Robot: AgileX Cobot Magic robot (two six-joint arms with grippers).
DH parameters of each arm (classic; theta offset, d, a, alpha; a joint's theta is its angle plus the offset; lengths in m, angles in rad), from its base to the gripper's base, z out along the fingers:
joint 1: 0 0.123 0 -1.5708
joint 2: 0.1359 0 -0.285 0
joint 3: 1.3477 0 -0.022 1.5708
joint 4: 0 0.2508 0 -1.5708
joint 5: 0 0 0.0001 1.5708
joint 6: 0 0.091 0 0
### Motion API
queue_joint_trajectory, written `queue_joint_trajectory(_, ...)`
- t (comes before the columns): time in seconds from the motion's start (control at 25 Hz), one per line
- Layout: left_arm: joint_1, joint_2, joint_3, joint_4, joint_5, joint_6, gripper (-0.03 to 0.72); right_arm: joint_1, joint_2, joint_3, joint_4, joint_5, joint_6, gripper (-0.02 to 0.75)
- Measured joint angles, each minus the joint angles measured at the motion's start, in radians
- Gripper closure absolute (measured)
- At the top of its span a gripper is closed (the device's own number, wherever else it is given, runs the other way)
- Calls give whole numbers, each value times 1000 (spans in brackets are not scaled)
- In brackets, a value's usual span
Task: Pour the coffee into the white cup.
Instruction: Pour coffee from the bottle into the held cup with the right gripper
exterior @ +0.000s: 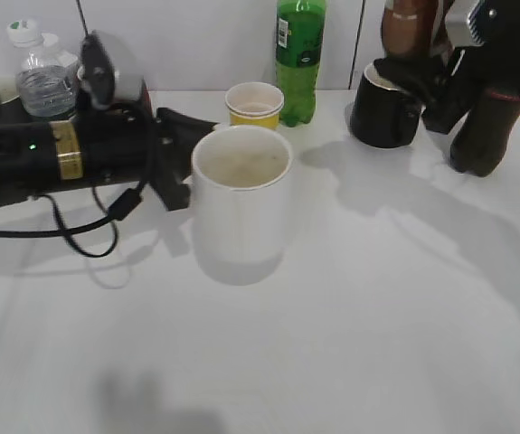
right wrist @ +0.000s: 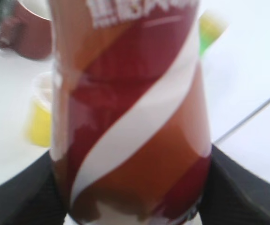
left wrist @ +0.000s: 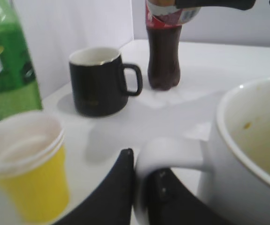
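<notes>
While the right claw is clenched on the coffee, with one dark finger pressing each side of the bottle near its lower part, the label of orange-brown, dark red and white fills almost the whole right wrist view, and brown liquid shows through the plastic at the bottom. In the exterior view this bottle is held up at the far right, above the black mug, and only part of it is visible at the top edge. The left claw grasps the handle of the white cup, with one black finger on the outer side of the handle and the other inside the loop. The cup is held upright above the table; inside it I see pale walls with faint brownish marks, and I cannot tell if there is any liquid. Just behind it stands a yellow paper cup with a white inside, and beside that a green bottle. A cola bottle with dark liquid stands next to the black mug, whose inside is white. A clear water bottle stands far left.
</notes>
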Motion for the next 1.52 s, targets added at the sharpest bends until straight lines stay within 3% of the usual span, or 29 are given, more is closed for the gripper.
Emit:
queue_joint_trajectory(0.44, -160, 47, -175, -38, 133, -43, 642, 0, -57, 0, -26, 3, -172, 200)
queue_joint_trajectory(1.0, -194, 47, -184, -87, 143, -46, 642, 0, -57, 0, -32, -1, -530, 200)
queue_joint_trajectory(1.52, -203, 47, -185, -87, 135, -46, 643, 0, -57, 0, -34, -27, -739, 200)
